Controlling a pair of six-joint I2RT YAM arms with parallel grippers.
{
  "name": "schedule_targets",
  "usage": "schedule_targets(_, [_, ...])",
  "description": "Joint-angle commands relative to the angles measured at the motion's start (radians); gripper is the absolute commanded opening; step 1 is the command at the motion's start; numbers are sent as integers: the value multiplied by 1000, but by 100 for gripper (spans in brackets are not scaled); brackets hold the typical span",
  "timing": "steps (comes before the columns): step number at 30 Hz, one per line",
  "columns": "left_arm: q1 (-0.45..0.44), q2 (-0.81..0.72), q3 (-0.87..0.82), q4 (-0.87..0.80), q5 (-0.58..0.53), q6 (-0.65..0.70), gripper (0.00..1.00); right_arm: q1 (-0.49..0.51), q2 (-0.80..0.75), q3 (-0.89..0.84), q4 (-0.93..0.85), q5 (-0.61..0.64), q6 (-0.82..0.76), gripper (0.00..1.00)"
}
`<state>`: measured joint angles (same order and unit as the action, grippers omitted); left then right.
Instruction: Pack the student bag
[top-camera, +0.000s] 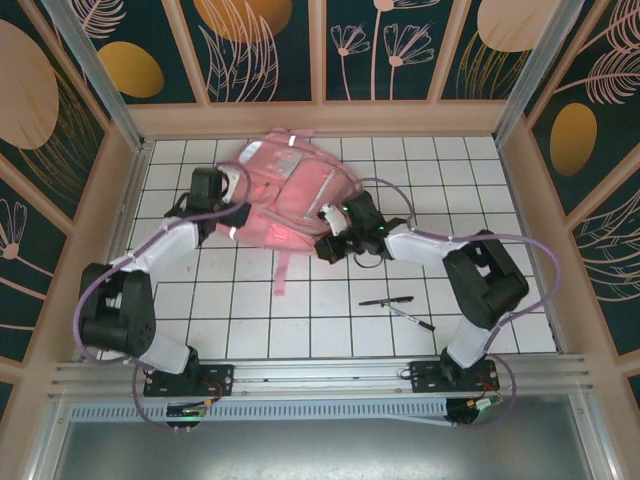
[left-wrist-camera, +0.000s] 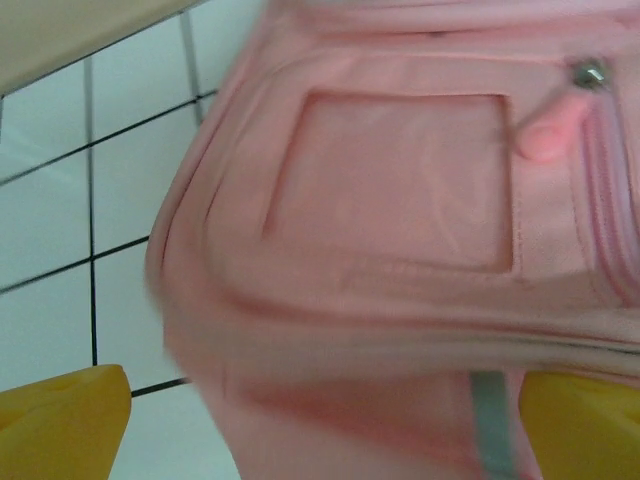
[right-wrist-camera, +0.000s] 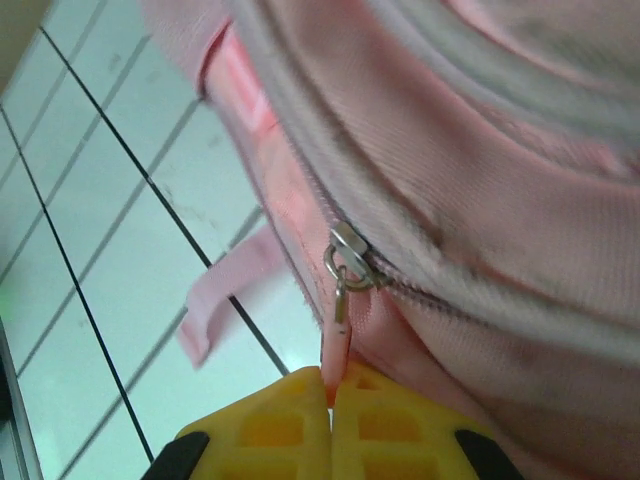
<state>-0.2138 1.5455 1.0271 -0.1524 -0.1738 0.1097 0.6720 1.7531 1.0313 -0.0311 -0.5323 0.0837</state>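
Two arms are seen from above on one white tiled table (top-camera: 480, 180). One student bag (top-camera: 285, 195) is laid flat at the far middle of the table, between the two wrists.

On the left, the left gripper (left-wrist-camera: 325, 425) is held over the bag's left side. In the left wrist view, its two yellow fingers (left-wrist-camera: 60, 425) are spread to opposite bottom corners. The gripper is released, and blurred pink fabric is seen between the fingers. On that fabric are counted one rectangular stitched panel (left-wrist-camera: 400, 180), one grey strip (left-wrist-camera: 490, 420) and one rounded pink tab (left-wrist-camera: 545, 140) under a metal slider (left-wrist-camera: 590, 72).

One loose pink strap (top-camera: 281, 270) is trailed from the bag's near edge toward the arm bases.

On the bag's right side, the right gripper (right-wrist-camera: 332, 392) is clenched. Its two yellow fingers are pressed together on one pink zip pull (right-wrist-camera: 336, 345). The pull is hung from one metal zip slider (right-wrist-camera: 345, 255) on the bag's seam.

Further right, two pens (top-camera: 387, 300) are laid on the tiles just beside each other. They are well apart from the bag and untouched by either gripper.
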Motion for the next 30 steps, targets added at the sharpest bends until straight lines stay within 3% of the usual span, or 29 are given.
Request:
schedule_targets(1, [-5,-2,63,-146,4,-419,95,67,84,114,57,-70,-10,0])
schedule_targets(3, [-6,-42,23,-130,129,-563,90,106,139,180,58,-61,-8,0])
schedule_targets(6, [-5,-127,-85,-83,277,-730,91,141,184,222,84,-71,18,0])
schedule_targets(11, [-4,-219,-230,-62,349,-923,88,169,182,162,170,-107,76,0])
schedule_targets(16, [-13,-146,-289,9,441,-1034,90,194,170,114,205,-109,93,0])
schedule_targets(24, [-62,-44,-228,31,345,-1092,87,244,166,126,206,-77,91,0])
schedule_targets(26, [-66,-15,-243,59,319,-1106,73,255,162,133,187,-46,94,0])
schedule_targets(30, [-66,30,-226,19,216,-1055,31,268,132,132,78,137,110,0])
